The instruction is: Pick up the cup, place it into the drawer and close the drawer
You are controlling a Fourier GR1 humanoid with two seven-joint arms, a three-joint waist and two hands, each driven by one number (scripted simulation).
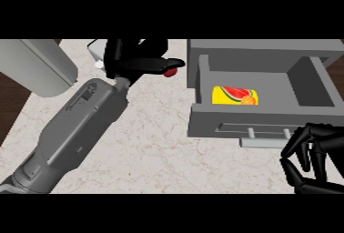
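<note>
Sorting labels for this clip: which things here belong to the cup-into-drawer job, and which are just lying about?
Job:
- left hand, curled round a small red round thing
- open drawer
- drawer handle
- right hand

Lying about:
- fruit-printed box inside the drawer
- grey rounded object

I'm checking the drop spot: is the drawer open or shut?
Open. The drawer is pulled out, its grey inside showing, with a yellow fruit-print box lying in it.

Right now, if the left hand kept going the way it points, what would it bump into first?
Likely the grey drawer. Depth is hard to judge from above.
</note>
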